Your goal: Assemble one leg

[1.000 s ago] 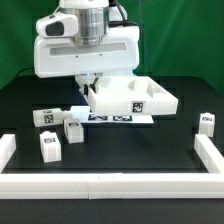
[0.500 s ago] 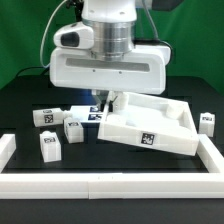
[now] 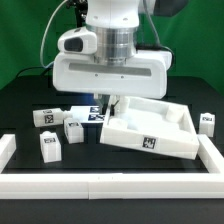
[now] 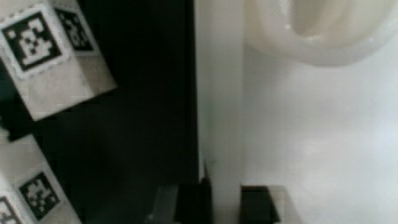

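White rail ran along the black desk's near edge. Nearest leg stood loose at the exterior view's left. Second leg sat just behind it, toward centre, and third leg farther back. Fourth leg stood alone at the exterior view's right. Tabletop sat centre-right, tilted. Gripper was narrow, pinching the tabletop's far-left edge. In the wrist view the white wall lay between the fingers. Marker board lay beyond, partly hidden.
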`<state>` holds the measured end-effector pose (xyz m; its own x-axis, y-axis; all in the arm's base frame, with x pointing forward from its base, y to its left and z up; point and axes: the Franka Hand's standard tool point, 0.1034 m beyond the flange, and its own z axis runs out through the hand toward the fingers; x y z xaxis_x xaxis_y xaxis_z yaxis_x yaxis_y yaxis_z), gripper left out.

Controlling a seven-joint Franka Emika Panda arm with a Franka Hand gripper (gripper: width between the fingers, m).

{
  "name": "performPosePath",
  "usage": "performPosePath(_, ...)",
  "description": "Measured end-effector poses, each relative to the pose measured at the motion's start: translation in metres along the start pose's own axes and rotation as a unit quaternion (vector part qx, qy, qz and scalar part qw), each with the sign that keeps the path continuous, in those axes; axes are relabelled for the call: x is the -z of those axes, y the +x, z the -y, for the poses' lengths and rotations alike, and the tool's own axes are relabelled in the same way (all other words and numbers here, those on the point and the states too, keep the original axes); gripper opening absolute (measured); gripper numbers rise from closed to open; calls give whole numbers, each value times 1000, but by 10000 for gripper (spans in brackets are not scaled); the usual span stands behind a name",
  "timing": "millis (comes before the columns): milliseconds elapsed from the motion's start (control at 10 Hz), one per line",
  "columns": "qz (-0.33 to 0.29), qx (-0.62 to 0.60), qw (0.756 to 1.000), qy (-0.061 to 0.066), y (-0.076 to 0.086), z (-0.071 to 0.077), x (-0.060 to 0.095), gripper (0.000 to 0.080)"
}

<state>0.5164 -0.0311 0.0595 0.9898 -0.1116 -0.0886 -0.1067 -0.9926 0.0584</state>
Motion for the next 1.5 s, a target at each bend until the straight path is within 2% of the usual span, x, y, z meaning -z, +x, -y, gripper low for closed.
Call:
performPosePath(100, -3, 4, 1000, -4, 11, 3, -3, 54)
performPosePath(300, -21, 12, 1000, -7, 49, 16, -6, 54)
performPosePath(400, -29, 19, 999, -10, 61, 20, -8, 54)
performPosePath(500, -31, 22, 999, -12, 65, 21, -8, 54)
performPosePath(1000, -28, 21, 999, -12, 62, 19, -10, 54)
performPosePath(1500, -35, 20, 999, -23, 67, 20, -34, 58)
